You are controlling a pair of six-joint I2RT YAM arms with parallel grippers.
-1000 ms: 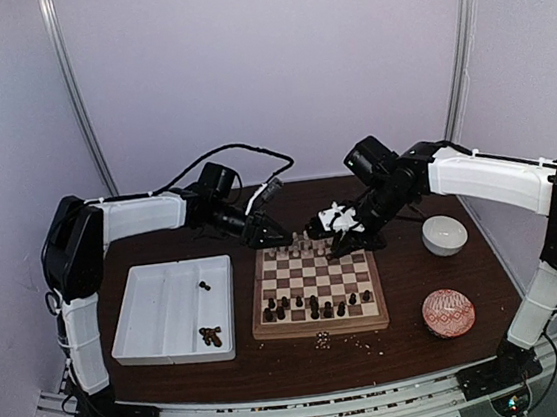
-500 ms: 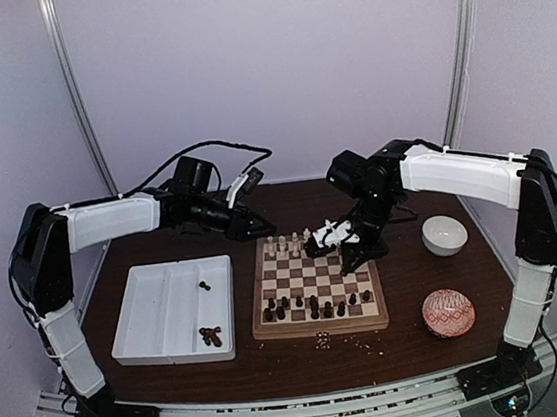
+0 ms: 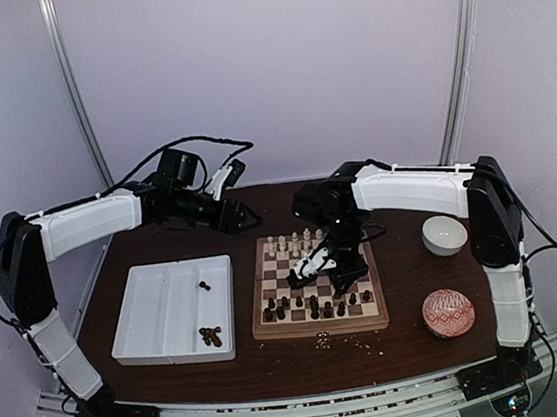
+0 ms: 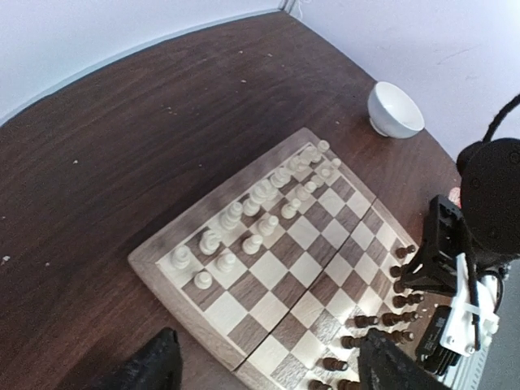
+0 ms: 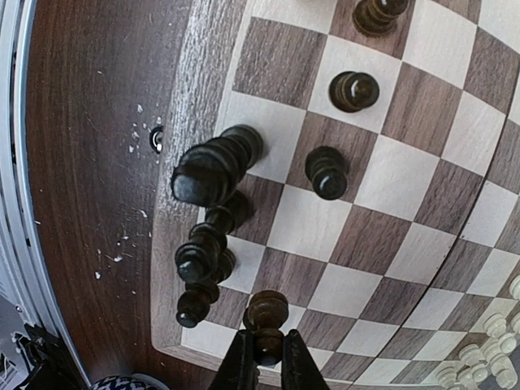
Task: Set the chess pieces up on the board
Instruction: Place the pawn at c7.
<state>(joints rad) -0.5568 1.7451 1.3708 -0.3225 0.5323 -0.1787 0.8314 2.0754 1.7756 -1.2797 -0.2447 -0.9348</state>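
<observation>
The left arm is stretched out level above the tabletop, and the left jaws are carried high and tilted down toward the board. These jaws are spread wide and nothing is held between them. The board is seen below and ahead of them, with the cream chess pieces lined in two rows along its edge straight in front. The dark chess pieces are gathered beside the right-hand fingertip.

The right arm is folded across from the right and bent down at the wrist, so that the right jaws are pointed at the board from above. They are pressed onto a dark chessman, which is pinched between the tips with its rounded top showing just ahead of them, over a square near the board's border. Whether it touches the board cannot be told. More dark pieces are crowded just left of these jaws, all standing upright, and three are set apart farther ahead.
</observation>
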